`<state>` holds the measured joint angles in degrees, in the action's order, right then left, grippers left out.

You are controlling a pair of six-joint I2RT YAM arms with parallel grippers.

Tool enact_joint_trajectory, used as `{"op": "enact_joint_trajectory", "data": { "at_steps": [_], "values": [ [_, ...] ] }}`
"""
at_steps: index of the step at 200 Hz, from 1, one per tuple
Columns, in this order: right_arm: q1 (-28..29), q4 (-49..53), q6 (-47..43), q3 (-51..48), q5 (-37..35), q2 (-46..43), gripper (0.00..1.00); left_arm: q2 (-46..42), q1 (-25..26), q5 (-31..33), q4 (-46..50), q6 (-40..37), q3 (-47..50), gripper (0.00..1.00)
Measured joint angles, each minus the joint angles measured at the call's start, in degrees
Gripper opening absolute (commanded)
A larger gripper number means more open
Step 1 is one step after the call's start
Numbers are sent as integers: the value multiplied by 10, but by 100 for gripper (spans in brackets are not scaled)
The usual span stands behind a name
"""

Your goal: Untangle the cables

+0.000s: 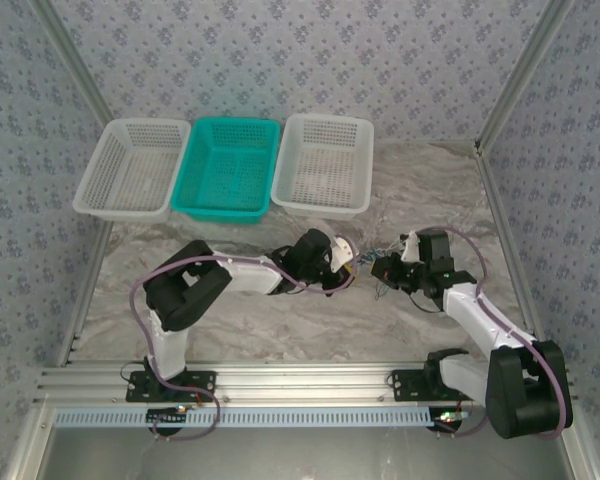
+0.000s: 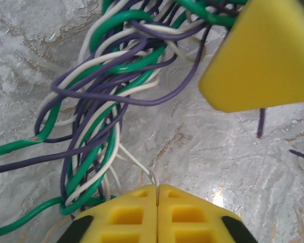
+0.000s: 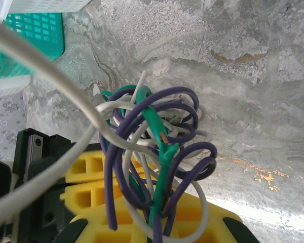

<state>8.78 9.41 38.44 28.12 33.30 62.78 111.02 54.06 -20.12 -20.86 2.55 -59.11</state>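
Over the counter [image 1: 280, 330], right claw [image 3: 153, 223] clamped on the cables [image 3: 152, 126], a purple-green-white tangle between both arms. Left claw [image 2: 157, 205] pinched shut on one white strand [image 2: 138, 163]; a hard pull risked cinching the knot or slipping that strand.
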Motion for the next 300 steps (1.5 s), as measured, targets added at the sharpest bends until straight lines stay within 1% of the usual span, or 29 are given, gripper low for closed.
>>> {"op": "enact_joint_trajectory", "data": {
  "at_steps": [30,46,48,53,58,59,61,65,71,80,96,102,117,119,123,140,155,165,177,195,202,215,222,231,258,264,284,300],
  "values": [
    [-5,40,15,21,-23,2,6,-2,-1,13,-5,6,7,0],
    [-16,67,22,35,-38,13,13,-15,-9,4,-28,29,36,0],
    [-19,70,24,36,-40,15,15,-17,-11,1,-32,33,41,0],
    [-24,76,26,37,-42,21,25,-24,-17,-5,-46,47,55,0],
    [-31,83,27,38,-44,28,40,-31,-24,-14,-61,62,69,0],
    [-31,83,27,38,-45,29,42,-33,-27,-16,-64,65,73,0],
    [-33,85,31,38,-47,32,50,-36,-29,-18,-66,69,76,0],
    [-39,92,32,38,-49,39,60,-43,-36,-23,-78,82,88,0],
    [-47,99,34,37,-51,51,68,-56,-48,-31,-93,99,104,0],
    [-55,106,34,37,-52,68,75,-72,-61,-37,-104,117,120,0],
    [-64,118,27,37,-50,87,80,-101,-75,-45,-109,137,131,0],
    [-65,125,23,39,-49,87,87,-108,-75,-48,-109,142,131,0],
    [-66,153,7,53,-52,72,92,-120,-74,-57,-113,150,131,0],
    [-66,156,2,56,-52,68,97,-121,-74,-58,-113,150,131,0],
    [-65,164,-2,62,-56,56,100,-123,-74,-61,-111,150,131,0],
    [-59,183,-35,90,-80,-12,100,-123,-72,-70,-97,151,128,0],
    [-36,167,-73,108,-104,-96,98,-123,-72,-76,-86,150,127,0],
    [-3,135,-112,109,-122,-151,98,-123,-72,-78,-80,149,125,0],
    [44,81,-165,97,-145,-193,98,-123,-72,-78,-71,145,123,0],
    [104,-18,-263,55,-163,-217,96,-125,-72,-81,-59,136,119,0],
    [122,-49,-306,36,-165,-211,92,-128,-72,-82,-53,133,119,0],
    [137,-78,-363,16,-165,-176,75,-138,-72,-85,-41,125,119,0],
    [137,-85,-380,16,-164,-149,70,-145,-71,-85,-35,121,119,0],
    [126,-96,-395,25,-148,-103,68,-155,-71,-86,-31,117,119,0],
    [97,-115,-382,69,-68,24,66,-179,-70,-88,-27,107,119,0],
    [96,-124,-378,77,-49,44,65,-183,-70,-89,-27,105,119,0],
    [98,-148,-372,98,12,94,57,-188,-70,-88,-27,103,119,0],
    [100,-161,-366,109,50,130,58,-188,-70,-88,-27,100,120,0]
  ]
}}
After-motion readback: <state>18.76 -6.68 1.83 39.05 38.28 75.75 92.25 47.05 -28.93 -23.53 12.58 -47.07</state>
